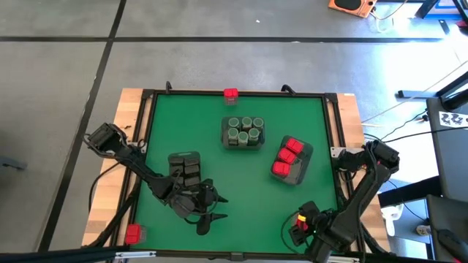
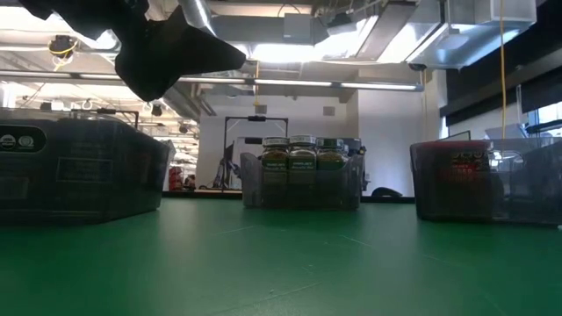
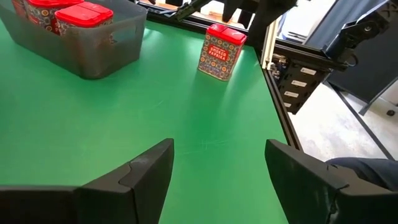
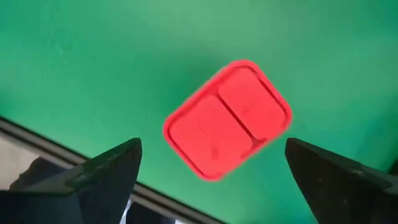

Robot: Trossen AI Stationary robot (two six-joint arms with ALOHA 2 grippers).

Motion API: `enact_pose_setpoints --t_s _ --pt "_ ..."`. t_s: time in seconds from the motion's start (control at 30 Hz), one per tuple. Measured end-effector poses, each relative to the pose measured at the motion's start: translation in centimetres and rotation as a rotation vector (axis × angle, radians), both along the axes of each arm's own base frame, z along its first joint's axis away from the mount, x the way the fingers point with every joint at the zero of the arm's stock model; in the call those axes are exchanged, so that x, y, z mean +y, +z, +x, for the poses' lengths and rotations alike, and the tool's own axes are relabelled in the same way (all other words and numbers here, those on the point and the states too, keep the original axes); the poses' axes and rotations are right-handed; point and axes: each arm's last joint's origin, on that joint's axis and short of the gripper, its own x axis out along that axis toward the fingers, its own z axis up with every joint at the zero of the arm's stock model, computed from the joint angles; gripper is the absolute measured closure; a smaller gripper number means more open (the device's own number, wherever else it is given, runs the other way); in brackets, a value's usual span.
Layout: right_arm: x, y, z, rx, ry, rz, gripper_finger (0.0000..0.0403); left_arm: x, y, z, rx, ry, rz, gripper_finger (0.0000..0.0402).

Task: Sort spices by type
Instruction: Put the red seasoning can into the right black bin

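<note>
A red spice box (image 4: 227,118) stands upright on the green mat near the table's near right corner; it also shows in the left wrist view (image 3: 221,51). My right gripper (image 4: 212,149) hangs above it, pointing down and open, one finger on each side of the lid, touching nothing; in the high view it (image 1: 301,220) covers most of the box. My left gripper (image 1: 213,207) is open over the near middle of the mat, with bare mat between its fingers (image 3: 217,155). Round jars fill the centre tray (image 1: 243,133).
A tray of dark tins (image 1: 184,166) sits left of centre and a tray of red boxes (image 1: 291,161) right of centre. Loose red boxes stand at the far edge (image 1: 231,94) and the near left corner (image 1: 132,233). A black frame (image 3: 277,106) borders the mat.
</note>
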Motion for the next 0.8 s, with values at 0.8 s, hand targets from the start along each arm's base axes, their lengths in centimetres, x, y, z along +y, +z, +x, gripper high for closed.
enact_pose_setpoints --t_s 0.8 --pt "0.5 -2.8 1.2 -0.027 0.036 -0.127 0.0013 0.0 0.0 0.0 -0.002 0.001 -0.003 0.0151"
